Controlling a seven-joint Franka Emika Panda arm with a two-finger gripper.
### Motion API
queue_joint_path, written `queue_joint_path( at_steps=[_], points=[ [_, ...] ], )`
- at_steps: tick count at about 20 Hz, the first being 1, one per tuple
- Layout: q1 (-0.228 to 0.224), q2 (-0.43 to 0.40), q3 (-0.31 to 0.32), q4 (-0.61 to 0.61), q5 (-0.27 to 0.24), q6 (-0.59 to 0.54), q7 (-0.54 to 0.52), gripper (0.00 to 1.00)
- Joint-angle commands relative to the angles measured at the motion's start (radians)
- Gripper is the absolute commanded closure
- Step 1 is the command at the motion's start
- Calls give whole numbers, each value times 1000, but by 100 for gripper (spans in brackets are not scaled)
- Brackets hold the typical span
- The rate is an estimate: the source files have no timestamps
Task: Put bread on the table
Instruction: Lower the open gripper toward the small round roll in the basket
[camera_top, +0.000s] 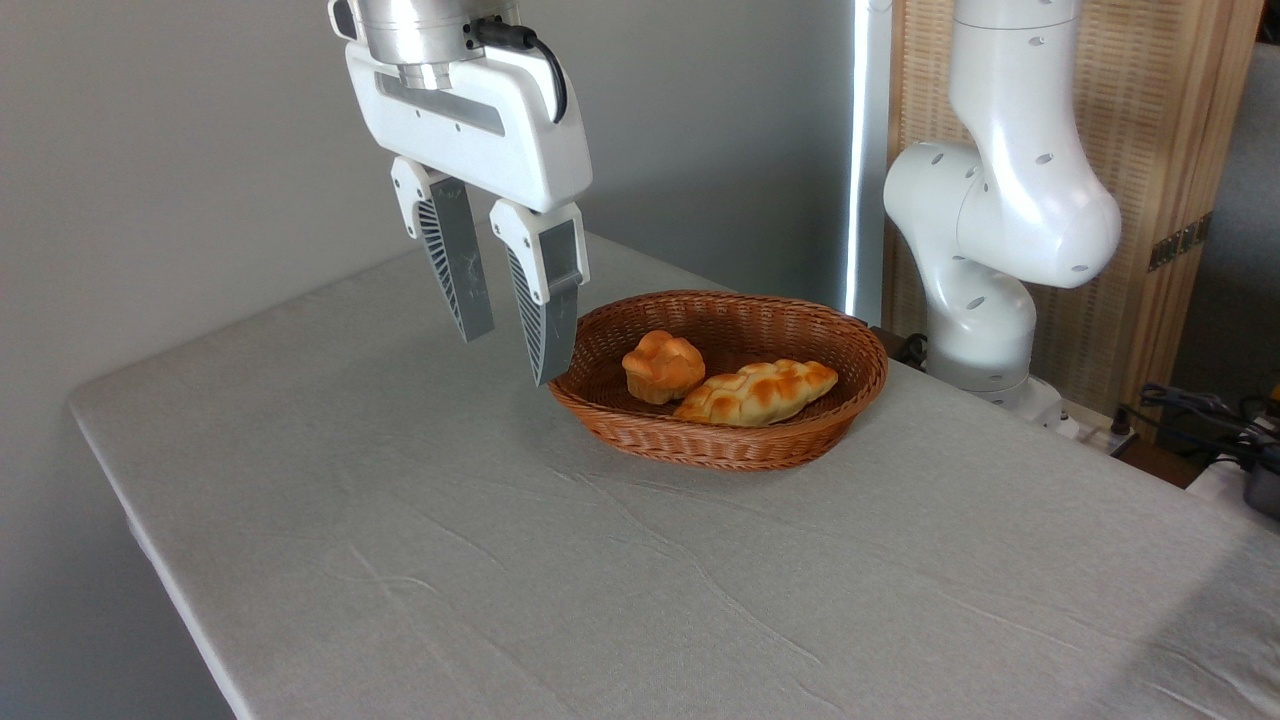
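Covering table (420, 560), wrinkled grey cloth.

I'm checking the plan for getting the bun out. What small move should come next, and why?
Probably shift the open gripper right, over the bread: it hangs empty at the basket rim's left edge, while the bun sits inside.

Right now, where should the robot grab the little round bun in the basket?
Probably from above, pinching the round bun across its middle, below the lobed top. It sits upright in the basket, whose wall blocks the sides, with the braided loaf close on its right. The gripper is open.
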Motion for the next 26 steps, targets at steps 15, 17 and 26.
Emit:
queue_joint_path(
  at_steps=[15,17,26],
  points=[
    [-9,-133,6,-178,-6,14,18,0],
    [-32,-190,5,-252,-6,14,16,0],
    [-193,-326,6,-529,-16,103,18,0]
  ],
)
